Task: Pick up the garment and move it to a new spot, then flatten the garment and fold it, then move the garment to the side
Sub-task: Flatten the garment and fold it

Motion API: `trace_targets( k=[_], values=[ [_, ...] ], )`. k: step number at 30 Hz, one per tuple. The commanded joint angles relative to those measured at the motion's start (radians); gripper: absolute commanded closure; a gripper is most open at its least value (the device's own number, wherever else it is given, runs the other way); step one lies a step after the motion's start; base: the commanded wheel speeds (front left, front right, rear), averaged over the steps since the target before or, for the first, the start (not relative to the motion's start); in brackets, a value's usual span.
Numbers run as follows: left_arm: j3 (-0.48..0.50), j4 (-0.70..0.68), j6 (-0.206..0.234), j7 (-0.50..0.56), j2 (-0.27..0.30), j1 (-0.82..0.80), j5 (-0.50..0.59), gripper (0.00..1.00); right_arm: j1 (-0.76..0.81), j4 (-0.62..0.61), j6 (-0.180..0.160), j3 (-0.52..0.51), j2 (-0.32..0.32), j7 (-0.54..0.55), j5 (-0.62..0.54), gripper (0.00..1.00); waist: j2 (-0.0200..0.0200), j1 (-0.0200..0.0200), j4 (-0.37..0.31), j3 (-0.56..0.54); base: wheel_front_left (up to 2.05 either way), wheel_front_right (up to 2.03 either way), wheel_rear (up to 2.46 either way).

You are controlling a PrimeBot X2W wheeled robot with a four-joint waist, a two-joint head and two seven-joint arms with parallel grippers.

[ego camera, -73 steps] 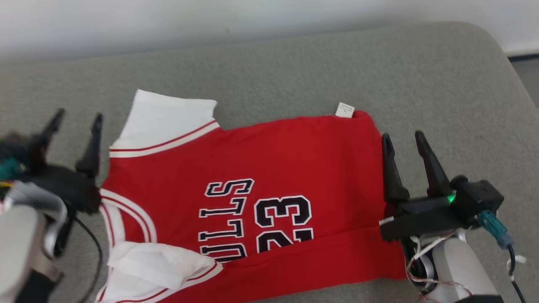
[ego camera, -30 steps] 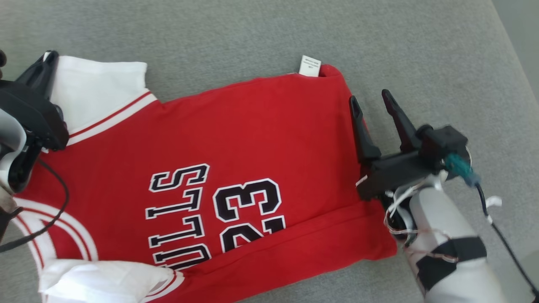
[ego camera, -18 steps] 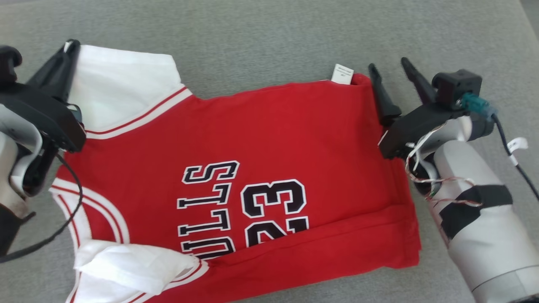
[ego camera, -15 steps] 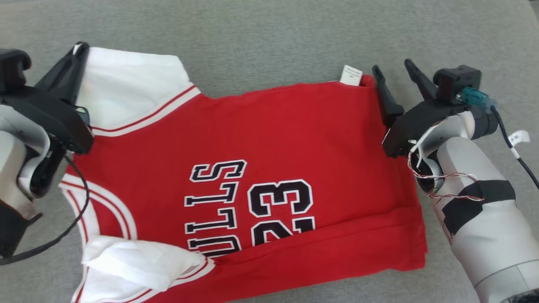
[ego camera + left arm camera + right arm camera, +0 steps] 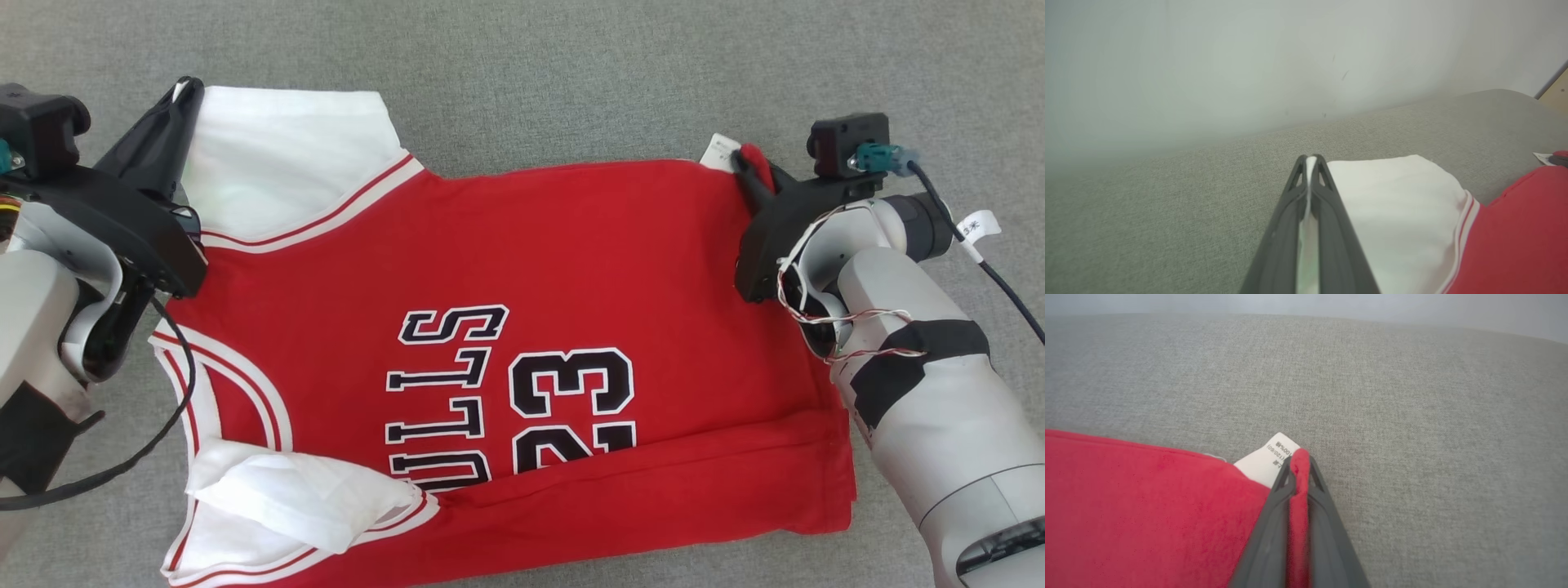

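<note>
The garment is a red jersey with white sleeves and black "BULLS 23" lettering, lying spread on a grey cushion. Its near edge is folded up in a band. My left gripper is shut on the far corner of the white sleeve; white cloth shows between its fingers. My right gripper is shut on the red hem corner beside the white care label. A second white sleeve lies crumpled at the near left.
The grey cushion stretches well beyond the garment on the far side. A pale wall rises behind it in the left wrist view. Cables hang from both wrists.
My right gripper moved up along the hem to its far corner and shut on the red cloth. The left gripper closed on the white sleeve. The head camera shifted.
</note>
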Motion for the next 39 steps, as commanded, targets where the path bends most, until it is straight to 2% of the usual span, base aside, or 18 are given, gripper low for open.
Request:
trace_targets(
  k=[1,8,14,18,22,27,32,39],
  values=[
    [-0.001,0.007,0.001,-0.01,0.005,-0.013,-0.005,1.0,-0.009,0.016,-0.002,-0.002,-0.002,-0.011,0.017,1.0,0.0,0.0001,0.0,0.001,0.0,0.0,0.0],
    [0.033,0.054,0.001,-0.056,0.013,-0.041,-0.026,1.0,-0.073,0.072,-0.002,-0.082,-0.023,-0.12,0.056,1.0,0.0,0.0001,0.006,-0.003,0.0,0.0,0.0],
    [0.024,0.081,0.002,-0.085,-0.014,-0.01,-0.015,1.0,-0.081,0.157,-0.002,-0.128,0.012,-0.18,0.08,1.0,0.0,0.0001,0.025,-0.036,0.0,0.0,0.0],
    [0.021,0.051,0.002,-0.098,-0.007,0.025,-0.009,1.0,-0.053,0.188,-0.002,-0.149,0.018,-0.22,0.104,1.0,0.0,0.0001,0.033,-0.063,0.0,0.0,0.0],
    [0.039,-0.043,0.002,-0.101,0.005,0.101,0.003,1.0,-0.01,0.185,-0.002,-0.172,0.015,-0.256,0.144,1.0,0.0,0.0001,0.044,-0.103,0.0,0.0,0.0],
    [0.142,-0.188,0.009,-0.101,-0.017,0.27,0.061,1.0,0.086,0.125,-0.002,-0.192,-0.008,-0.277,0.174,1.0,0.0,0.0001,0.066,-0.148,0.0,0.0,0.0],
    [0.241,-0.324,0.049,-0.1,-0.059,0.464,0.156,1.0,0.223,-0.062,-0.002,-0.248,-0.031,-0.277,0.161,1.0,0.0,0.0001,0.079,-0.175,0.0,0.0,0.0],
    [0.343,-0.375,0.054,-0.1,-0.15,0.686,0.279,1.0,0.447,-0.288,-0.003,-0.315,-0.002,-0.277,0.097,1.0,0.0,0.0001,0.098,-0.214,0.0,0.0,0.0]
  ],
)
